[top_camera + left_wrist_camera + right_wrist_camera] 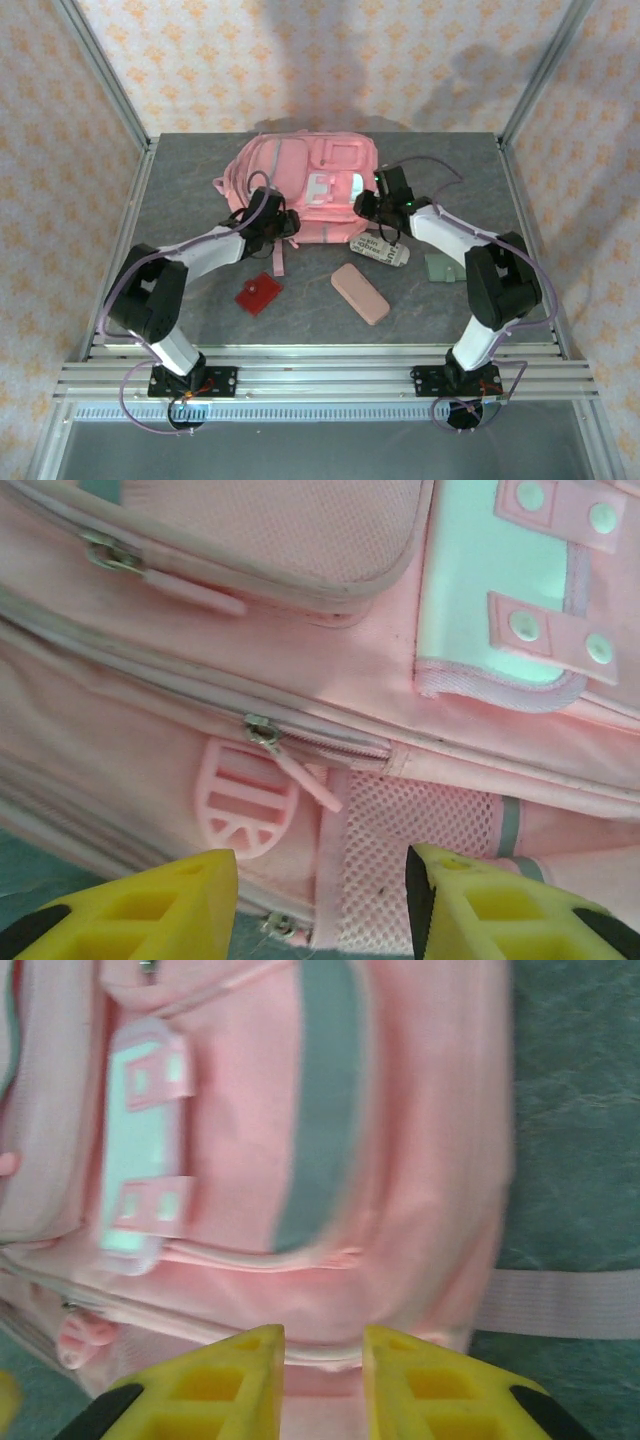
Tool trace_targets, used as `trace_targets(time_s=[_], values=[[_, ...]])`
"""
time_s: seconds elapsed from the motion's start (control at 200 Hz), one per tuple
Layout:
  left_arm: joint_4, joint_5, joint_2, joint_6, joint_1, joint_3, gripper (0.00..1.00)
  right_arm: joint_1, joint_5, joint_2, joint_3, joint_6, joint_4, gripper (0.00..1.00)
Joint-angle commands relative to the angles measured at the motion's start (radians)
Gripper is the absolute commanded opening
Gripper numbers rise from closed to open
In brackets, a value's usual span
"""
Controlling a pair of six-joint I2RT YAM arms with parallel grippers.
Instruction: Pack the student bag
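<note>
We judge the packing barely begun. The student bag [305, 185] lies flat at the far middle of the bench [200, 170], and the zips we can see on the left wrist view look shut, one zip puller [265, 732] resting against the fabric. Four things lie on the bench near the bag: a pink pencil case [360, 292], a small red wallet [258, 294], a white printed tube [378, 250] and a grey-green pouch [440, 267]. The left end effector [288, 222] hovers at the bag's near edge, fingers about half open and empty. The right end effector [372, 203] sits at the bag's right side, fingers a little apart, gripping nothing we can see. Opening a compartment and loading everything remain.
</note>
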Motion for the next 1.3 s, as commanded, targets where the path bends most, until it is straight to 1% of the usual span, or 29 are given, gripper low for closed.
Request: trace_targets(time_s=[0.0, 0.12, 0.28, 0.315, 0.38, 0.415, 0.476, 0.561, 0.641, 0.661, 0.701, 0.726, 0.786, 0.831, 1.101, 1.121, 1.166, 1.181, 1.296], values=[[-0.069, -0.072, 0.080, -0.013, -0.015, 0.081, 0.50, 0.012, 0.038, 0.011, 0.039, -0.018, 0.004, 0.26], [-0.087, -0.124, 0.124, -0.013, -0.016, 0.120, 0.50, 0.012, 0.037, 0.007, 0.030, -0.019, 0.011, 0.26], [-0.117, -0.146, 0.187, 0.006, -0.016, 0.182, 0.48, 0.012, 0.030, 0.005, 0.012, -0.018, 0.022, 0.26], [-0.120, -0.151, 0.201, 0.006, -0.016, 0.192, 0.46, 0.012, 0.024, 0.007, 0.009, -0.014, 0.028, 0.25], [-0.117, -0.155, 0.225, 0.006, -0.016, 0.209, 0.39, 0.012, 0.018, 0.009, 0.002, -0.007, 0.039, 0.25], [-0.120, -0.156, 0.236, 0.035, -0.015, 0.222, 0.37, 0.012, 0.013, 0.011, 0.000, -0.004, 0.042, 0.25], [-0.133, -0.161, 0.279, 0.046, -0.015, 0.242, 0.30, 0.012, 0.008, 0.014, -0.001, -0.001, 0.047, 0.25], [-0.159, -0.169, 0.315, 0.055, -0.016, 0.267, 0.30, 0.013, 0.008, 0.017, -0.004, 0.001, 0.047, 0.24], [-0.163, -0.169, 0.333, 0.061, -0.015, 0.276, 0.32, 0.012, 0.008, 0.017, -0.008, 0.003, 0.050, 0.24], [-0.162, -0.166, 0.335, 0.063, -0.016, 0.276, 0.29, 0.012, 0.007, 0.016, -0.010, 0.003, 0.050, 0.24], [-0.158, -0.162, 0.339, 0.066, -0.015, 0.274, 0.14, 0.012, 0.011, 0.014, -0.013, 0.005, 0.050, 0.24], [-0.159, -0.163, 0.342, 0.065, -0.015, 0.276, 0.08, 0.013, 0.012, 0.014, -0.014, 0.006, 0.050, 0.24], [-0.165, -0.165, 0.344, 0.064, -0.013, 0.276, 0.07, 0.012, 0.011, 0.011, -0.016, 0.008, 0.052, 0.24], [-0.171, -0.167, 0.344, 0.064, -0.014, 0.274, 0.00, 0.013, 0.011, 0.010, -0.020, 0.012, 0.055, 0.24], [-0.188, -0.179, 0.286, 0.100, -0.014, 0.234, 0.00, 0.013, 0.000, 0.008, -0.033, 0.020, 0.069, 0.24], [-0.191, -0.179, 0.289, 0.105, -0.014, 0.237, 0.03, 0.013, -0.002, 0.007, -0.035, 0.021, 0.071, 0.24], [-0.207, -0.179, 0.303, 0.113, -0.014, 0.253, 0.14, 0.014, -0.006, 0.007, -0.036, 0.024, 0.074, 0.24], [-0.213, -0.179, 0.308, 0.117, -0.014, 0.259, 0.16, 0.014, -0.006, 0.007, -0.036, 0.026, 0.076, 0.24], [-0.221, -0.174, 0.355, 0.129, -0.013, 0.288, 0.18, 0.014, -0.007, 0.001, -0.041, 0.030, 0.079, 0.24]])
